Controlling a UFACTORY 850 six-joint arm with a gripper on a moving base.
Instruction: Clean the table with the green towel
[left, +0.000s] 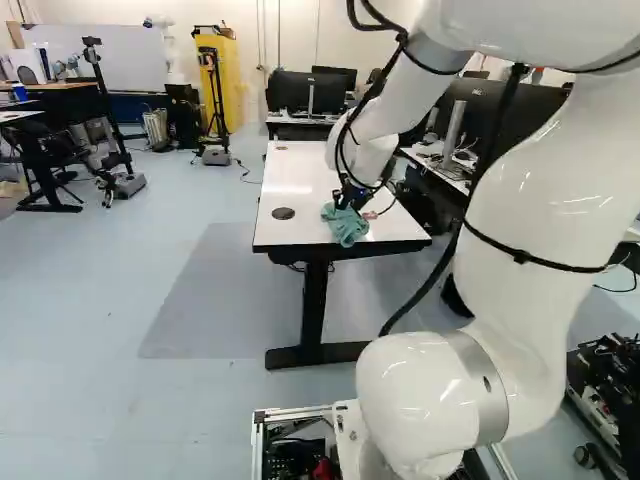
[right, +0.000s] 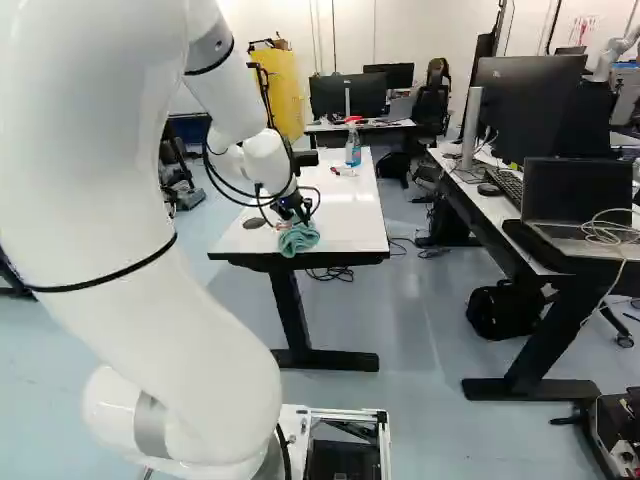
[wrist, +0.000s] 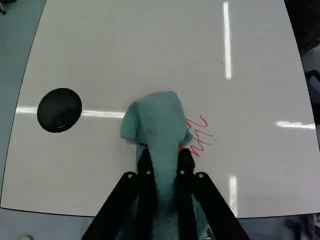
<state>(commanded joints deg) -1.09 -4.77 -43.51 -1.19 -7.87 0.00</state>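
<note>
"Before wiping, please to tell: where on the white bench (left: 300, 180) to look?"

"At the near end. Quite close to the edge, look for the green towel (wrist: 160, 115), crumpled beneath the pincer (wrist: 165, 165)."

"And the long axis of the cloth?"

"Along the pincer: one fold out ahead of the fingertips, the rest running back between the fingers."

"So, released or not?"

"Not released. Grasping the towel, from both sides."

"Next in size, the black disc (wrist: 59, 110)?"

"Off to one side of the towel, well apart. Not necessary to touch."

"And, smallest, the red scribble (wrist: 200, 135)?"

"Just beside the front fold, on the opposite side from the disc."

"Then to go straight ahead?"

"By my judgement, rather sideways, away from the disc. Keep the fold pressed flat; otherwise possible to pass beside the ink, or to scrape with bare fingertips."
</note>
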